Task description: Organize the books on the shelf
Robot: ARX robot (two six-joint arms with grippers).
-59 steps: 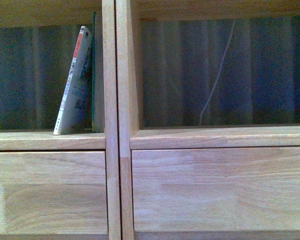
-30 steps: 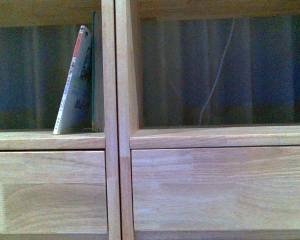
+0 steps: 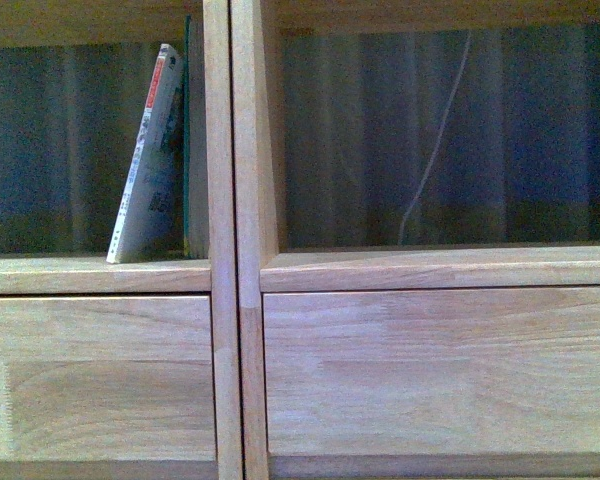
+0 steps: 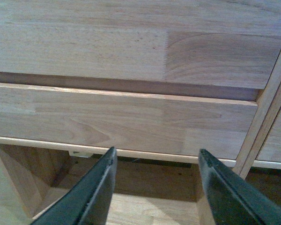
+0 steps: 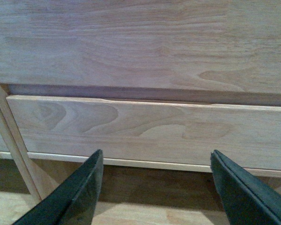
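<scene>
Both claws, left claw (image 4: pixel 154 187) and right claw (image 5: pixel 157 190), are spread apart and empty, facing drawer fronts (image 4: pixel 122 117) of the shelf (image 3: pixel 225 250). The paperback (image 3: pixel 148 160) leans against the green book (image 3: pixel 187 140) in the left cubby, away from both claws.

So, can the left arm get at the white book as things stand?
Probably not at once. The left gripper is open and empty, but it faces the drawer fronts, while the white book leans in a cubby above them. Nothing blocks the cubby's front, so raising the arm should do.
</scene>
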